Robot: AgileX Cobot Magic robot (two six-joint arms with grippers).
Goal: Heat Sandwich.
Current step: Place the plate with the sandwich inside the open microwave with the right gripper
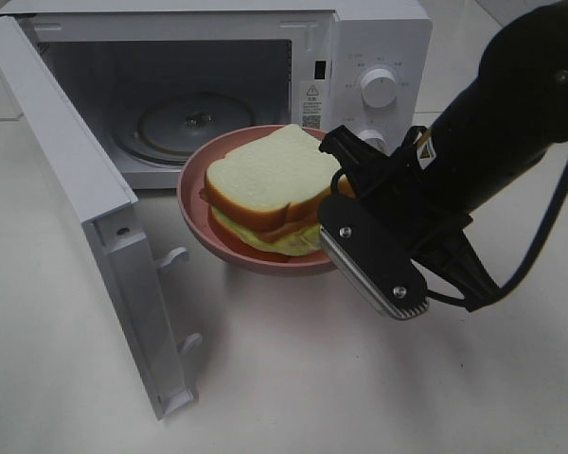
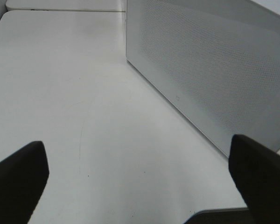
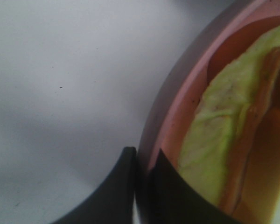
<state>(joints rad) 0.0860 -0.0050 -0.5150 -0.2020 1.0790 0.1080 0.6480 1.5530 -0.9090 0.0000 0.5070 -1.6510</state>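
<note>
Your sandwich, white bread, tan crust, pale green leaf, lies on the pink plate before the open microwave. Your right gripper pinches the plate's rim; your left gripper stands wide. The microwave's label is too small to read.

The sandwich, white bread over leafy layer, lies flat in a pink plate.

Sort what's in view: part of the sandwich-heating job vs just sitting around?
In the job: sandwich, pink plate under it, right gripper shut on the plate's rim, microwave with door open, turntable.
Idle: left gripper, open, holding nothing; white table.
</note>
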